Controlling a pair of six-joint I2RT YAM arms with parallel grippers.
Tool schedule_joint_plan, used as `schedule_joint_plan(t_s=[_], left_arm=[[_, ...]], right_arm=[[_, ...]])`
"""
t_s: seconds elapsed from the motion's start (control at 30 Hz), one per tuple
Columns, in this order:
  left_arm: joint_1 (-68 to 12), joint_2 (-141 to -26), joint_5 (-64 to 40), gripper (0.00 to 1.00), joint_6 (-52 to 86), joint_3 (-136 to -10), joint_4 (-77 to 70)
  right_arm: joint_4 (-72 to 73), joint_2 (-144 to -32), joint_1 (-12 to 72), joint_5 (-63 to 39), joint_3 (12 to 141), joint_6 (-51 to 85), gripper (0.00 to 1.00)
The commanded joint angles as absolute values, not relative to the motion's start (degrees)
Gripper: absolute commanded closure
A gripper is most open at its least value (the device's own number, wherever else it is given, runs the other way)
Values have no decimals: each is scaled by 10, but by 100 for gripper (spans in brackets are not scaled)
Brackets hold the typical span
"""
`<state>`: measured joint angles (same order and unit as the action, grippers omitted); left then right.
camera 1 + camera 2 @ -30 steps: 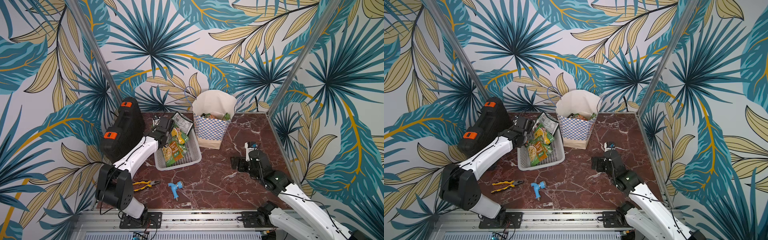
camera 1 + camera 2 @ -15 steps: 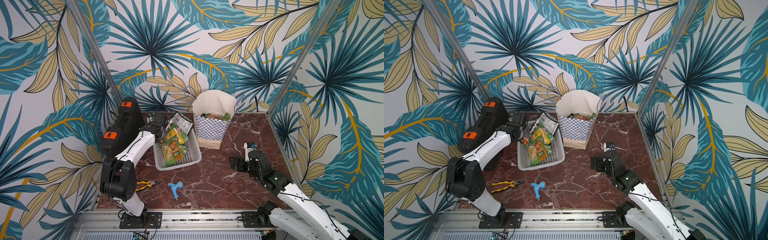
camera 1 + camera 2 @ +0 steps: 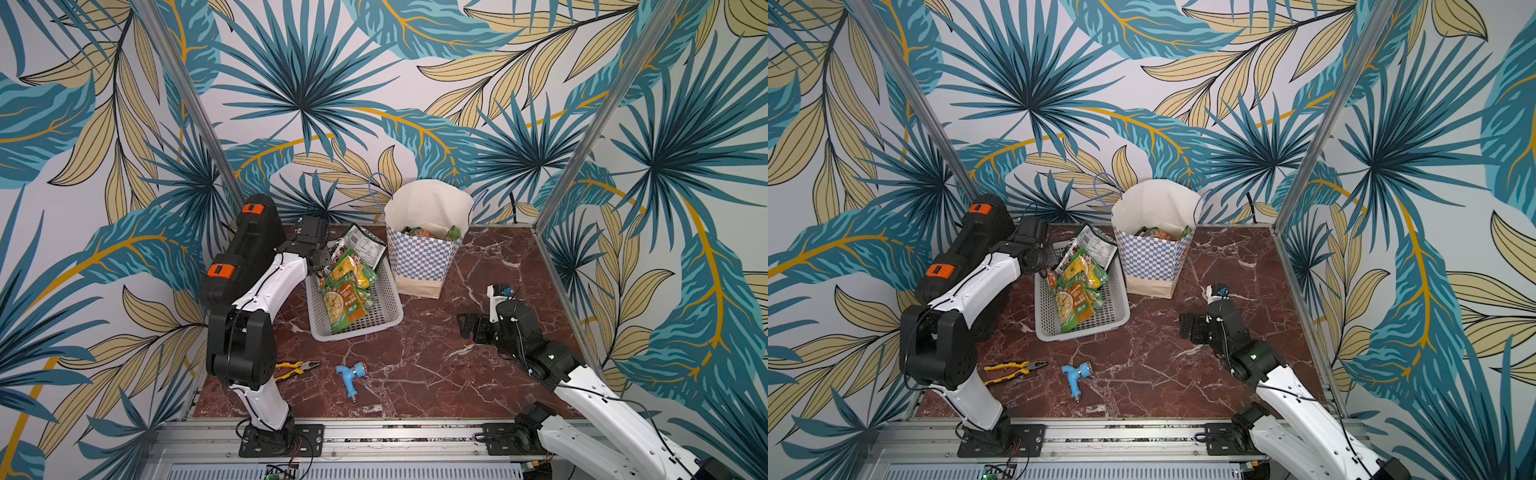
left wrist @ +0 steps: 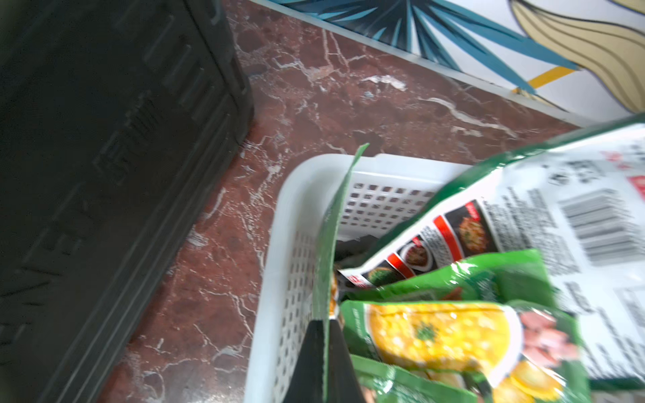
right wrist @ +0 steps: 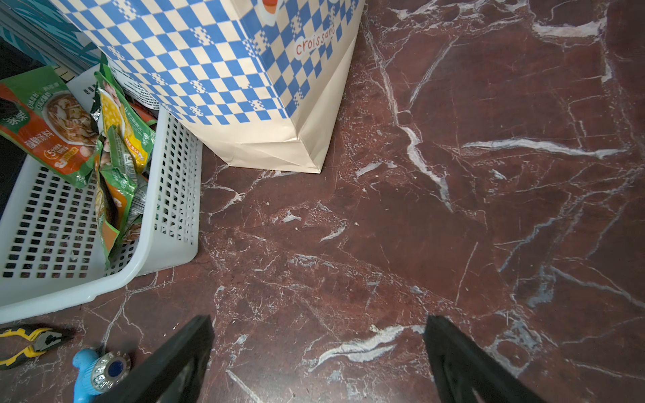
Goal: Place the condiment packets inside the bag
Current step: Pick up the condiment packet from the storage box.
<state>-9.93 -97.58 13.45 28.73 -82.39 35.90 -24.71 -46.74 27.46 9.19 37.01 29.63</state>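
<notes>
The condiment packets (image 3: pixel 347 286) lie in a loose heap in the white basket (image 3: pixel 357 332), which stands just beside the bag (image 3: pixel 419 257); some more of them show already inside the bag's mouth. They look thin, light and floppy, with a glossy crinkled film that is probably slippery, so I judge the flat sealed border is the best place to take hold, not the puffed middle. In the left wrist view the left gripper (image 4: pixel 326 328) has its two black fingers together on the upright edge of a green packet (image 4: pixel 328 265), at the basket's wall nearest the black case (image 4: pixel 104 174). Such a small pinch may slip, and a neighbour packet could be dragged along. The right gripper (image 5: pixel 317 324) hangs with jaws wide apart over the bare marble table (image 5: pixel 453 209), holding nothing
</notes>
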Motion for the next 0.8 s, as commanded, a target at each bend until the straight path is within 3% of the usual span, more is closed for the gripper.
schedule_joint_plan(t_s=[0.0, 0.37, 0.77], left_arm=[[-109, -910, 87, 100, 275, -836, 344], [-188, -772, 32, 100, 258, -860, 313], [-271, -758, -56, 100, 272, -950, 261]], right_arm=[[-254, -466, 276, 96, 361, 305, 0], [-241, -405, 276, 98, 339, 310, 0], [-246, -341, 276, 127, 312, 303, 0]])
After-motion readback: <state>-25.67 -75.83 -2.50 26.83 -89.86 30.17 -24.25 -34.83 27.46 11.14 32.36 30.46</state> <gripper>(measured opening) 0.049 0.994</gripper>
